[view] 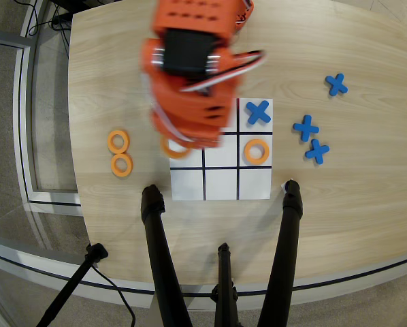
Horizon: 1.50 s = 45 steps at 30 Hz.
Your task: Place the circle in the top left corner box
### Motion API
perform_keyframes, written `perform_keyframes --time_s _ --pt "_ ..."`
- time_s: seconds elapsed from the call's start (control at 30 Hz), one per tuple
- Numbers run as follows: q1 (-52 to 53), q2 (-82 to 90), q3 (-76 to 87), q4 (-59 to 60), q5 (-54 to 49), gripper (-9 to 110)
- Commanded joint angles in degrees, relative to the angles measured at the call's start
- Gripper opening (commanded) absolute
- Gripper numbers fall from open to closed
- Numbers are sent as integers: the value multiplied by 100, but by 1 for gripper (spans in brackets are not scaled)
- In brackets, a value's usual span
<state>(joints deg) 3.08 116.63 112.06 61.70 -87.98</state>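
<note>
Arm [190,75] blurred, bent low over sheet's [221,180] left edge — orange ring in grip.

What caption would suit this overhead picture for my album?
Blurred orange robot arm carries an orange ring over a tic-tac-toe sheet, one blue X already placed.

Four blue X pieces [258,112], one on the grid sheet [221,182], wooden table [367,204], black tripod legs [157,252]
</note>
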Motion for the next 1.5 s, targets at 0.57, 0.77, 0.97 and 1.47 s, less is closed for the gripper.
perform_keyframes --time_s 0.57,0.77,0.97,1.47 --pt "-1573 -2584 729 -4816 949 0" --pt "-1582 -3419 114 -4808 1090 0" --pt "-1591 -3779 -185 -4799 1151 0" --pt "-1907 -3964 -439 -4509 1354 0"
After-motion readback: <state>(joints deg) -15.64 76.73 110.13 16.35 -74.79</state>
